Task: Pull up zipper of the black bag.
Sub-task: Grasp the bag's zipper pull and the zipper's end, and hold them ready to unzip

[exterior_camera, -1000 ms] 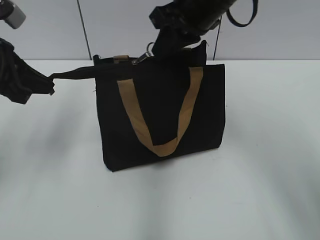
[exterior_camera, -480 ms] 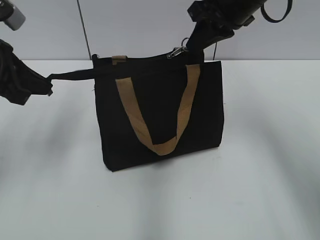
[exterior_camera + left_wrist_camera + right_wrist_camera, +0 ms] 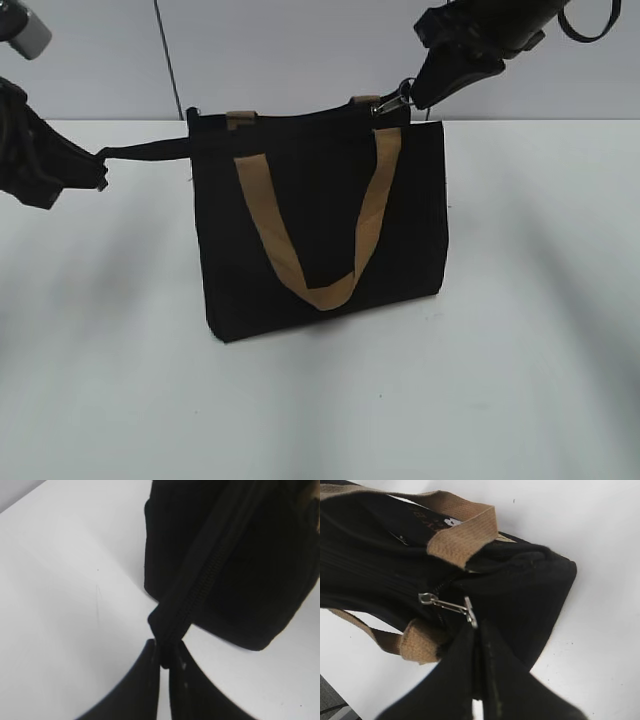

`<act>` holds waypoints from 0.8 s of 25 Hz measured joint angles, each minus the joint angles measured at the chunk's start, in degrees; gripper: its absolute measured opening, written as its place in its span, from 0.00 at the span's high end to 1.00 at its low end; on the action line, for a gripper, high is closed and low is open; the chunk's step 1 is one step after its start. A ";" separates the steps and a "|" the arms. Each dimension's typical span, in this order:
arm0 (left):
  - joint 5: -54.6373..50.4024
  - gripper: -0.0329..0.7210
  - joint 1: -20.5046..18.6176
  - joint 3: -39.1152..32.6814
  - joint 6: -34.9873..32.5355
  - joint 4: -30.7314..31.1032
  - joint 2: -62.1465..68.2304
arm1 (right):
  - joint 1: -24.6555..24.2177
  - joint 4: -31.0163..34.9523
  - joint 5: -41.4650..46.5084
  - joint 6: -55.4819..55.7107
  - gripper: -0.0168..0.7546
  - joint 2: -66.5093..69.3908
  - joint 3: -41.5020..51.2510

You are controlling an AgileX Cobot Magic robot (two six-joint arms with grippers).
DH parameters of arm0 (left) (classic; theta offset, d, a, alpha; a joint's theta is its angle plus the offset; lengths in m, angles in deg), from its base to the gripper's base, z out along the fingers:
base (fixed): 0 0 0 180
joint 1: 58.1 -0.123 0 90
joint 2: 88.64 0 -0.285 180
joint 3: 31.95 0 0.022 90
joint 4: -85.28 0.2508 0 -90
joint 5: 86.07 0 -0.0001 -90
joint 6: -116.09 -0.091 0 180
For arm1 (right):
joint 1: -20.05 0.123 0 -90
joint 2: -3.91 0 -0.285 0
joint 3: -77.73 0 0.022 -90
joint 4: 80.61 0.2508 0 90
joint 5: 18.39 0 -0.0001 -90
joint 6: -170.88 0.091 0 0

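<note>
The black bag (image 3: 320, 230) stands upright on the white table, its tan strap (image 3: 300, 240) hanging down the front. The zipper runs along its top edge (image 3: 300, 120). Its silvery pull (image 3: 392, 100) is near the bag's right end. My right gripper (image 3: 415, 98) is shut on the pull; the right wrist view shows the pull (image 3: 447, 606) running into the closed jaws (image 3: 476, 627). My left gripper (image 3: 100, 165) is shut on the black zipper tail (image 3: 150, 150), stretched out to the left. In the left wrist view the tail (image 3: 172, 630) sits between the closed jaws (image 3: 165, 655).
The white table (image 3: 500, 350) spreads around the bag. A grey wall with a dark vertical seam (image 3: 165, 60) stands behind. The right arm (image 3: 490, 30) hangs above the bag's right end.
My right gripper has moved right along the bag's top with the pull, from near the middle to the right end. The left gripper has held the tail in place.
</note>
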 joint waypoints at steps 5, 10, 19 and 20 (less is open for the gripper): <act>0.00 0.93 0.05 0.00 0.00 -0.47 0.00 | -0.50 -0.05 0.14 -1.14 0.98 0.00 0.00; 0.08 0.93 0.05 0.00 0.00 -0.85 0.00 | -0.61 0.03 0.23 -1.64 0.97 0.00 0.00; 1.10 0.33 -0.39 0.00 0.07 -6.52 0.00 | -2.04 1.26 -1.21 -5.52 0.39 -4.96 0.00; 1.23 0.28 -0.39 0.00 0.38 -6.84 0.00 | -2.04 1.26 -0.95 -5.64 0.36 -5.55 0.00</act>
